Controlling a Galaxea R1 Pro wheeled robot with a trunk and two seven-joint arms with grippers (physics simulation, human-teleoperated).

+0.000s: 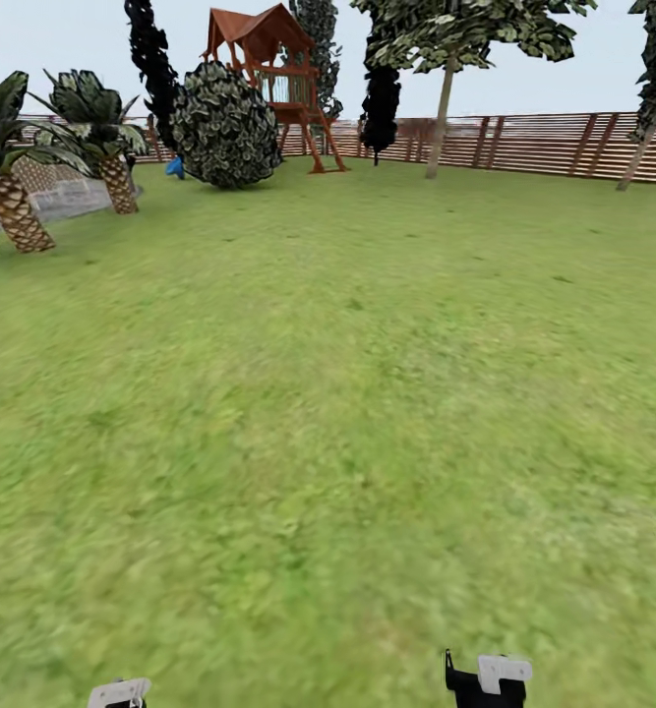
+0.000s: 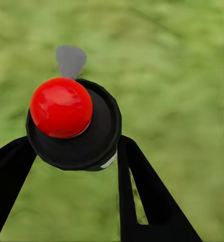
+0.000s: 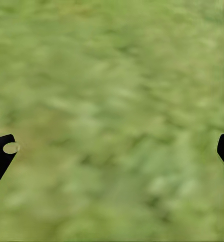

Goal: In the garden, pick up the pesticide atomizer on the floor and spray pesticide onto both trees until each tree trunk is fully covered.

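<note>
— What shows of the arms in the head view?

— Little. At the bottom edge, left of centre, sits a pale tip of the left arm; further right along the same edge, a black-and-white part of the right arm. Both are held low and close to the body.

— And the left gripper?

— In the left wrist view its black fingers rise from the lower corners and converge, jaws closed against a round black atomizer with a red top.

— The right gripper?

— Its jaws stand wide apart and hold nothing; the black fingertips just enter at the left and right edges, mid-height.
</note>
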